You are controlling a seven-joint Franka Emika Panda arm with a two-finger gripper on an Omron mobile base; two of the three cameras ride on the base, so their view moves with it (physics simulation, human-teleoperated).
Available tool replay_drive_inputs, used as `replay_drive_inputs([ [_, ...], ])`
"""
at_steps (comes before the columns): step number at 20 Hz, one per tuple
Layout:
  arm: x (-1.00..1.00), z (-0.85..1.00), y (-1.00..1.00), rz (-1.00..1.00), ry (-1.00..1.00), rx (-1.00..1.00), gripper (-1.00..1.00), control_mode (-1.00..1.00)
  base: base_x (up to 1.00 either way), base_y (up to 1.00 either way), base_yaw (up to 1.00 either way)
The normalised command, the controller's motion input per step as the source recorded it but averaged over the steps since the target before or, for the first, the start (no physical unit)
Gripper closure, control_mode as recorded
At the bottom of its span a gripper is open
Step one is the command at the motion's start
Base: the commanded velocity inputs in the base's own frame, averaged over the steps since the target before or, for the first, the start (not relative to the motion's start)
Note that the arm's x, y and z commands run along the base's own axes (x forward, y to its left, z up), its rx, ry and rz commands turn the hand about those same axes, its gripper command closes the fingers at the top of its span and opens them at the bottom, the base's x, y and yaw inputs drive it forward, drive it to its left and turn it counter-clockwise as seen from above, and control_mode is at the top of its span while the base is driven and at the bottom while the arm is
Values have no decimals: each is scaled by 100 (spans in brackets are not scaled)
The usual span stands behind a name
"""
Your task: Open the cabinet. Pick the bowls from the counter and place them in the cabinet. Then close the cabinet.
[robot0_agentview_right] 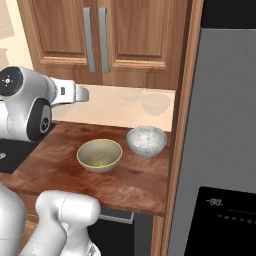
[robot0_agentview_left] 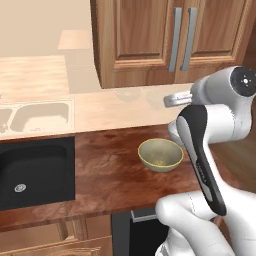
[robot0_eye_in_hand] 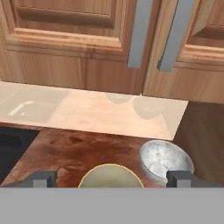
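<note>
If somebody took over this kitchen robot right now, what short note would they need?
Pincer: open, holding nothing, raised above the counter and facing the cabinet.
Cabinet: both doors shut.
Olive-yellow bowl and white-grey bowl: side by side on the counter, below the cabinet.
Done: nothing yet.
Left: open the cabinet, put both bowls in, close it.

You've got a dull olive-yellow round bowl (robot0_agentview_right: 99,155), a speckled white-grey glossy bowl (robot0_agentview_right: 146,140), both on reddish-brown mottled wooden counter (robot0_agentview_right: 130,182).
</note>
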Motion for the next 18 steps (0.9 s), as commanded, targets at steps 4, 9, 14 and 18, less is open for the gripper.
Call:
replay_drive_inputs([
  [4, 0, 37, -8, 0, -17, 0, -100, -100, 0, 0, 0],
  [9, 0, 20, -12, 0, -17, 0, -100, -100, 0, 0, 0],
  [14, 5, 12, -19, 0, -11, 0, -100, -100, 0, 0, 0],
  [18, 21, 0, -16, 0, -9, 0, -100, -100, 0, 0, 0],
])
